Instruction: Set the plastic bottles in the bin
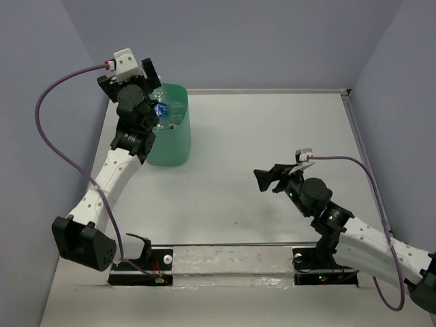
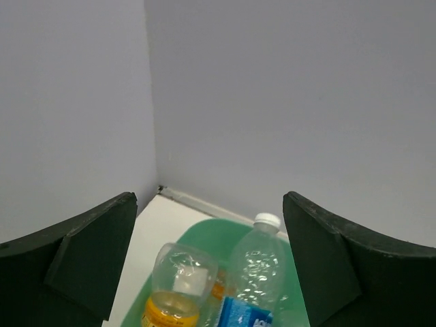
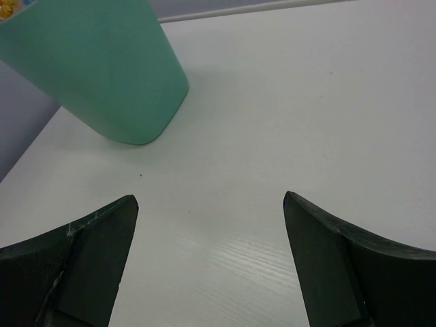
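Top external view: at the far-left corner of the white tabletop [image 1: 272, 122] stands the bin [image 1: 172, 139], mint green, upright, close to the left wall. Left arm reaches up and over it, left gripper [image 1: 154, 83] above the bin's far-left rim, not touching anything I can see. Blue-label bottle [image 1: 163, 109] shows inside the bin mouth, with more clear plastic beside it. Right gripper [image 1: 268, 178] hangs over the middle-right of the tabletop, well apart from the bin, fingers pointing left toward it. Purple cables loop off both wrists

Left wrist view: left gripper fingers spread wide, nothing between them. Below them the bin's mouth, green rim visible, corner of the walls behind. Two bottles stand inside, side by side and touching or nearly so: the blue-label one on the right, clear, white cap on; a yellow-label bottle [image 2: 178, 289] on the left, clear top, cap not visible

Right wrist view: right gripper fingers spread wide too, holding nothing, bare tabletop under them. Bin sits upper left in this view, mostly outer wall, a bit of the bottles showing over the rim, well beyond the fingertips
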### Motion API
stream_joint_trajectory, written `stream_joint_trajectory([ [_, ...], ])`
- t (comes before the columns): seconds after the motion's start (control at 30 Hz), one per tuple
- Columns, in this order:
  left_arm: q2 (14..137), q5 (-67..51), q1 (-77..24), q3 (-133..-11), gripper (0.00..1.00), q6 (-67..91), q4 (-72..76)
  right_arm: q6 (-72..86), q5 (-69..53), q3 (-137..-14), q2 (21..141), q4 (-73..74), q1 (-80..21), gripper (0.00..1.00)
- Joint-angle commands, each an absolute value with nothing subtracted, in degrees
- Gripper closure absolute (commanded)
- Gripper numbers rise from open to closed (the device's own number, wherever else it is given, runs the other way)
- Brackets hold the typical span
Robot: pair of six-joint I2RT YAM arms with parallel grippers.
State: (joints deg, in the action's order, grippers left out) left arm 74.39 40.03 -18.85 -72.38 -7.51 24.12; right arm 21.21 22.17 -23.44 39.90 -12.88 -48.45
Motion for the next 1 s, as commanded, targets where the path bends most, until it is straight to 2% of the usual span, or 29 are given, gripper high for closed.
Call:
stream_joint_trajectory([
  [0.0, 68.0, 36.0, -20.0, -78.2, 0.01, 1.7, 15.8, 20.6, 22.5, -23.0, 39.6, -17.3, -48.6, 0.07],
  [0.17, 57.7, 22.2, -20.7, -72.5, 0.01, 11.3, 11.7, 20.2, 20.1, -25.0, 35.6, -15.2, -48.6, 0.07],
  [0.27, 47.5, 14.4, -21.2, -65.2, 0.01, 16.9, 8.3, 21.0, 19.7, -27.9, 30.9, -11.9, -48.6, 0.02],
  [0.43, 34.8, 5.5, -21.2, -57.4, 0.01, 19.6, 2.3, 20.7, 17.0, -32.7, 24.1, -9.5, -48.6, 0.0],
  [0.57, 24.9, -2.2, -21.2, -53.1, 0.01, 20.0, 0.1, 21.6, 18.8, -40.2, 22.0, -1.2, -48.6, 0.0],
  [0.67, 20.5, -4.9, -21.2, -51.0, 0.01, 19.6, -1.3, 22.3, 18.2, -44.1, 20.2, 4.5, -48.6, 0.0],
  [0.8, 16.7, -5.7, -21.2, -48.7, 0.01, 18.9, -1.4, 22.2, 19.8, -43.3, 14.6, 4.0, -48.6, 0.0],
  [0.97, 15.5, -5.2, -21.3, -47.3, 0.01, 17.5, -1.9, 21.0, 23.2, -42.2, 14.8, 2.6, -48.6, 0.0],
])
